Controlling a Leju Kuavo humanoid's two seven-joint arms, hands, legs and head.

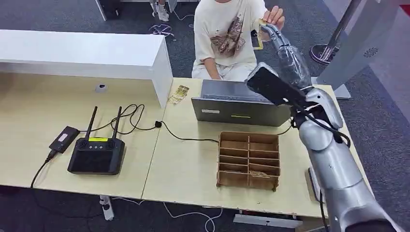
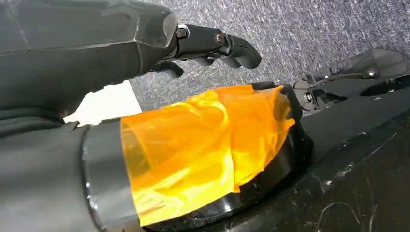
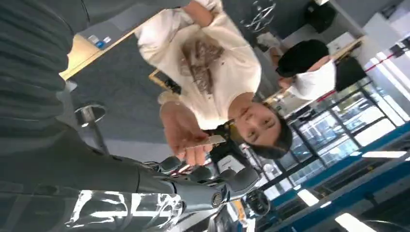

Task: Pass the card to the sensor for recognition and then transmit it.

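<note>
My right arm reaches up and forward over the laptop toward a seated person in a cream shirt [image 1: 223,34]. My right hand [image 1: 273,34] is letting go of the yellow-edged card [image 1: 260,37] at its fingertips. The person's hand [image 1: 274,16] grips the same card from above. In the right wrist view the person's fingers [image 3: 186,135] pinch the card [image 3: 212,140] just beyond my dark fingers [image 3: 237,178]. A small black box on a cable [image 1: 64,137] lies at the table's left. My left hand [image 2: 145,67] hangs over grey carpet with its fingers [image 2: 220,46] stretched out and nothing in them.
A grey laptop [image 1: 241,104] stands under my right arm. In front of it sits a wooden divider box [image 1: 249,159]. A black controller with two antennas [image 1: 96,154] and cables lie at the left. Loose cards [image 1: 178,94] rest by the white counter [image 1: 82,53].
</note>
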